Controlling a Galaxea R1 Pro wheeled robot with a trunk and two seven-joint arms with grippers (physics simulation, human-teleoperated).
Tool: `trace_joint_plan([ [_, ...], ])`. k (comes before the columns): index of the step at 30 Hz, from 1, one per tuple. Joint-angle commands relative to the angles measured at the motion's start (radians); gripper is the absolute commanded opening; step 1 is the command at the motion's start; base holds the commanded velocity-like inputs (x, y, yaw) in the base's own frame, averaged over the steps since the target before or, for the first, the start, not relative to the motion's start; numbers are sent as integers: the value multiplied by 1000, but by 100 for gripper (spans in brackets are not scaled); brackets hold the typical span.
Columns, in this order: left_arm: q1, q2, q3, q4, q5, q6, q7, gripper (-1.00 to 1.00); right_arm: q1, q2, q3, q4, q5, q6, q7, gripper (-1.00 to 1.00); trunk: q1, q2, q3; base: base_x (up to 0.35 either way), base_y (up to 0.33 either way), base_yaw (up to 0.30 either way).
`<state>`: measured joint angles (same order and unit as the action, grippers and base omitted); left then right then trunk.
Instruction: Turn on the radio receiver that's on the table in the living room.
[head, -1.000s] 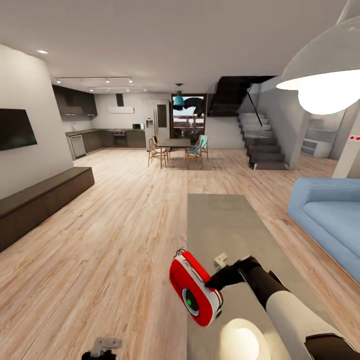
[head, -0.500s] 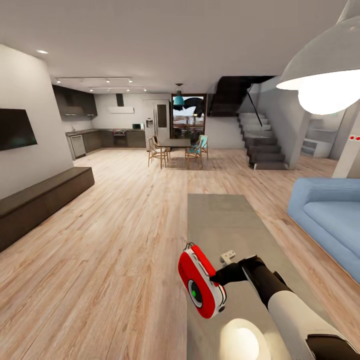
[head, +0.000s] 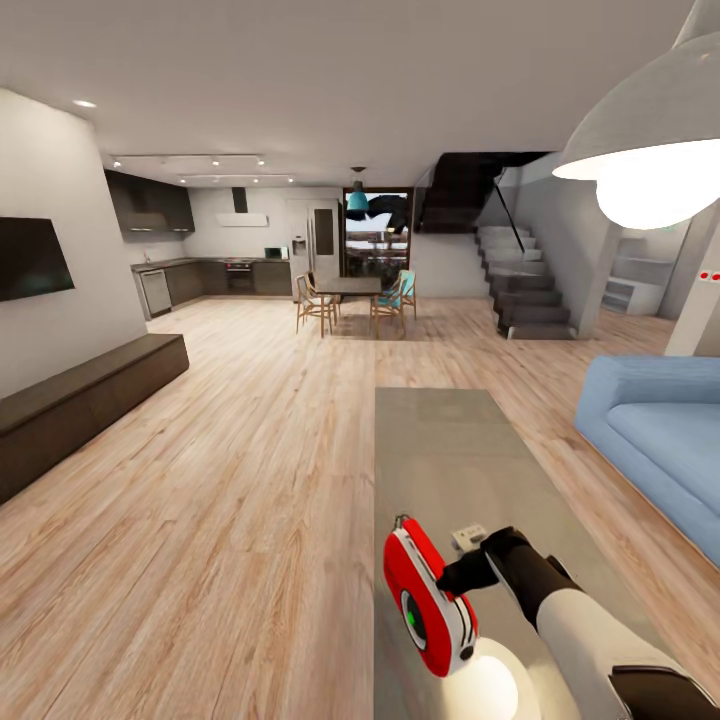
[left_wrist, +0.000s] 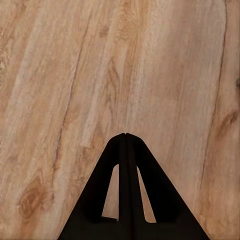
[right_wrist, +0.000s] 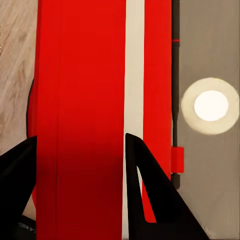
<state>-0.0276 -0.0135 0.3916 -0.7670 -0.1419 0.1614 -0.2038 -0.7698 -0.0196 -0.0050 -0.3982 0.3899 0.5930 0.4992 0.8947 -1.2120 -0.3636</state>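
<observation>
Head view: no readable writing or brand shows on anything. At the lower centre of the frame the right gripper (head: 462, 570) clamps the radio receiver (head: 428, 598), a red body with a white side band and a green-centred dial, held tilted above the near end of the table (head: 450, 450). The right arm enters from the lower right corner, its forearm angled up and leftward. A blue sofa (head: 655, 440) sits at the right edge, a black TV (head: 32, 258) at the left.

Left wrist view: the left gripper (left_wrist: 125, 137) has its fingertips pressed together, holding nothing, above the wood floor (left_wrist: 60, 75).

Right wrist view: the dark fingers (right_wrist: 145, 185) straddle the radio's red shell and white band; the grey tabletop with a bright lamp reflection (right_wrist: 211, 106) lies at the right.
</observation>
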Motion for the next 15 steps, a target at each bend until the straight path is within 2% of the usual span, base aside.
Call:
trace_joint_plan([
  [1, 0, 2, 1, 0, 0, 1, 0, -100, 0, 0, -1, 6, -4, 1, -1, -100, 0, 0, 0, 0, 0, 0],
  [4, 0, 4, 2, -1, 11, 2, 0, -100, 0, -2, -1, 33, -3, 2, -6, -100, 0, 0, 0, 0, 0, 0],
  [8, 0, 8, 14, -1, 106, 2, 1, -100, 0, -3, -1, 79, -4, 2, -46, -100, 0, 0, 0, 0, 0, 0],
  [10, 0, 9, 17, -1, 133, 1, 2, -100, 0, -3, -1, 86, -4, 2, -62, -100, 0, 0, 0, 0, 0, 0],
  [12, 0, 11, 18, -1, 150, 1, 2, -100, 0, -3, -1, 91, -5, 2, -73, -100, 0, 0, 0, 0, 0, 0],
  [15, 0, 11, 19, -1, 158, 0, 3, -100, 0, -3, -1, 109, -5, 2, -79, -100, 0, 0, 0, 0, 0, 0],
])
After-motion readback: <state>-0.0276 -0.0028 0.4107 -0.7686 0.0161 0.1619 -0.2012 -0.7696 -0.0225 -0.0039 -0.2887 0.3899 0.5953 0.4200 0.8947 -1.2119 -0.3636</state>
